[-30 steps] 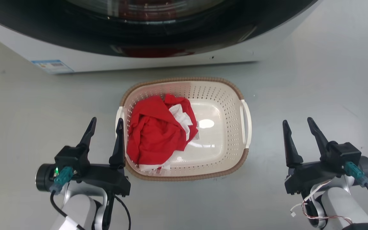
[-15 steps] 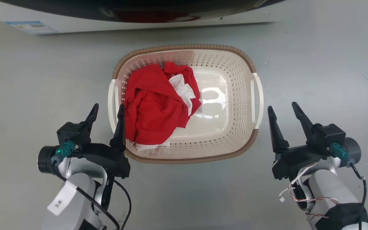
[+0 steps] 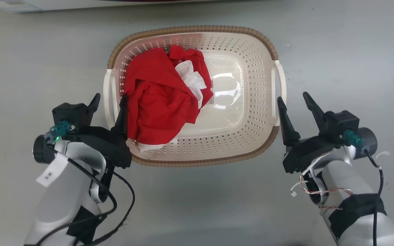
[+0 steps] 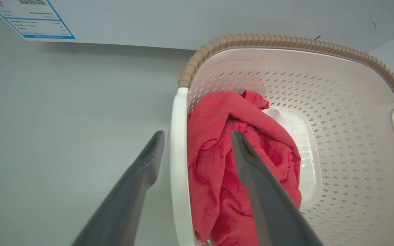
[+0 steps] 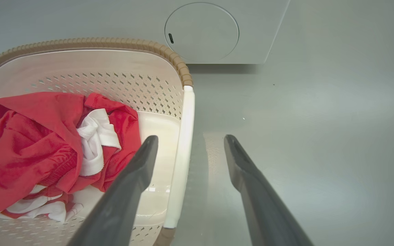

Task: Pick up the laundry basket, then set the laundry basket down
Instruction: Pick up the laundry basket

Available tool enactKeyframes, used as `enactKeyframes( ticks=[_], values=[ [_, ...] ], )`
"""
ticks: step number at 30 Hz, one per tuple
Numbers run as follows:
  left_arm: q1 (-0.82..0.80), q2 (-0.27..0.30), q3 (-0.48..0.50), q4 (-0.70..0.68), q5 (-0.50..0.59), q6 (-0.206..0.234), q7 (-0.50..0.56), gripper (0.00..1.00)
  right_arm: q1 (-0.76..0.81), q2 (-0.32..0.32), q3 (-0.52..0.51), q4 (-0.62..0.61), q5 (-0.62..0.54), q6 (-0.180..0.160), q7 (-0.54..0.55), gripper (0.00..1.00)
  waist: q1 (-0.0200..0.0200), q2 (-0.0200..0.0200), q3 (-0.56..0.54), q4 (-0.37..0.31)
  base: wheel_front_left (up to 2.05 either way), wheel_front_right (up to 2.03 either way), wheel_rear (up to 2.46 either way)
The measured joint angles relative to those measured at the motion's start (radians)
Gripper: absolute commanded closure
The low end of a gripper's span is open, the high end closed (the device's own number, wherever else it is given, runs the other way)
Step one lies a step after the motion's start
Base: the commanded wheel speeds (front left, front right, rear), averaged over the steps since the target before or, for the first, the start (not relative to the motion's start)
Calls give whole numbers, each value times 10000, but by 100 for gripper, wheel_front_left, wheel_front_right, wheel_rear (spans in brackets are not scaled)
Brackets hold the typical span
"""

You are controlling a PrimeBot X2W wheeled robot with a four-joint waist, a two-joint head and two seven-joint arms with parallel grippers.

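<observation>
You have the laundry basket (image 3: 238, 143) on the floor (image 3: 337, 51), red clothing (image 3: 156, 102) inside, your left hand (image 3: 110, 96) spread astride its left handle (image 4: 175, 153), your right hand (image 3: 292, 96) spread astride its right handle (image 5: 185, 136), beyond it your right wrist view shows a round cover (image 5: 202, 32), left wrist view a blue-edged label (image 4: 33, 20).

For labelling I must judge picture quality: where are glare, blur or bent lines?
Head view: sharp, with white glare on the glossy bottom of the cream-white perforated plastic laundry basket. Left wrist view: wide-angle lens bows the basket's rim; the left gripper is soft near the lens. Right wrist view: the right gripper is soft too; a pale sheen on the grey floor.
</observation>
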Motion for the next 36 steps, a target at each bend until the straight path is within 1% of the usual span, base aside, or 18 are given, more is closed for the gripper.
enactKeyframes(
  ticks=[4,10,21,22,23,24,27,33,36],
  values=[
    [-408,104,75,531,-272,-203,219,0,-517,123,115,453,0,117,10,0,0,0,224,-64,0,0,0],
    [-1188,148,31,1486,-309,-508,685,0,-1205,213,360,1358,12,272,190,0,0,0,456,-149,0,0,0],
    [-1978,75,146,2700,-573,-658,1246,0,-2107,316,593,2410,199,437,468,0,-1,-1,622,-174,0,0,0],
    [-2035,54,161,2790,-614,-688,1273,0,-2173,318,602,2537,211,462,560,17,-1,-1,633,-173,0,0,0],
    [-2104,29,169,2867,-640,-688,1323,26,-2226,318,612,2642,255,541,639,100,-1,-2,645,-170,0,0,0],
    [-2170,-2,192,2938,-665,-690,1352,100,-2254,324,612,2734,313,554,673,100,-1,-2,656,-165,0,0,0],
    [-2336,-134,201,3162,-819,-784,1407,100,-2394,495,652,2924,502,667,744,100,-1,-1,680,-151,0,0,0],
    [-2486,-230,224,3568,-911,-788,1402,100,-2580,520,683,3336,564,723,794,100,-1,-1,592,-139,0,0,0],
    [-2482,-293,222,3902,-928,-861,1411,100,-2597,579,686,3614,658,802,800,100,-1,-1,459,-135,0,0,0]
  ],
)
